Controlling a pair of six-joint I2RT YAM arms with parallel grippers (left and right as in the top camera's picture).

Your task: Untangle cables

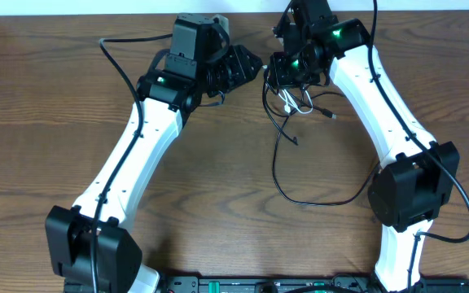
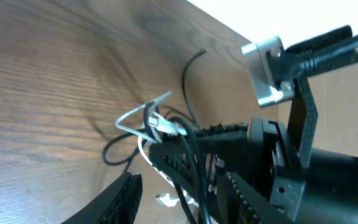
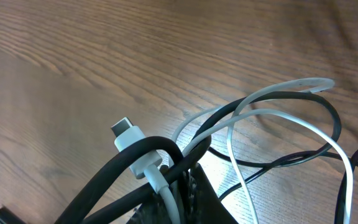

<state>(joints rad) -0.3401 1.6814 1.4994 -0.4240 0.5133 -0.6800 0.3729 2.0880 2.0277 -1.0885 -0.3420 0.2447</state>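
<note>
— Where are the cables?

— Bunched under the right claw, toward the far side of the table. The tangle hangs from it. One black cable trails toward the near side in a wide loop on the wood.

— Is the right claw gripping them?

— Yes, its jaws are closed on the bunch. The right wrist view shows black cable and the white cable pinched together at the fingers. A white plug sticks up just above them. The white cable arcs off in a loop, crossed with a black one.

— And the left claw?

— It sits just beside the right one, its tips pointing at the tangle. Two fingers show at the bottom of the left wrist view, with black cable between them. Its jaws are partly open.

— Anything lying loose?

— A black end curves away from the knot over the wood.
</note>
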